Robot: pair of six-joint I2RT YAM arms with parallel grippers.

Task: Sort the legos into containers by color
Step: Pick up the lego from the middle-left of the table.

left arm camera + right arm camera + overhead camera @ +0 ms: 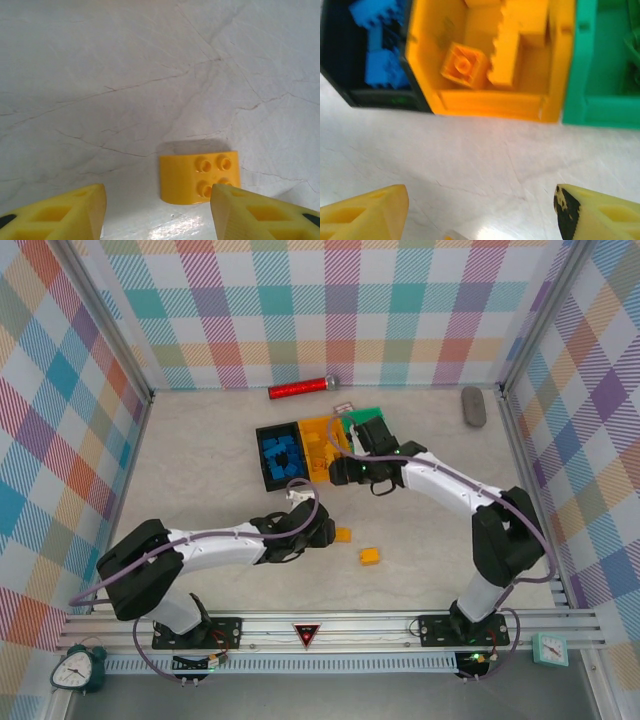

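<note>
Marbled table (200, 470) holds three bins (490, 106), two orange bricks (370, 556).

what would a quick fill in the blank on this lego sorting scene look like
1. The black bin holds only ____ bricks.
2. The orange bin stands between the black bin and the ____ bin.
3. The left gripper has its jaws ____ near a yellow brick.
4. In the top view, ____ yellow bricks lie loose on the table.
Missing words: blue; green; open; two.
</note>
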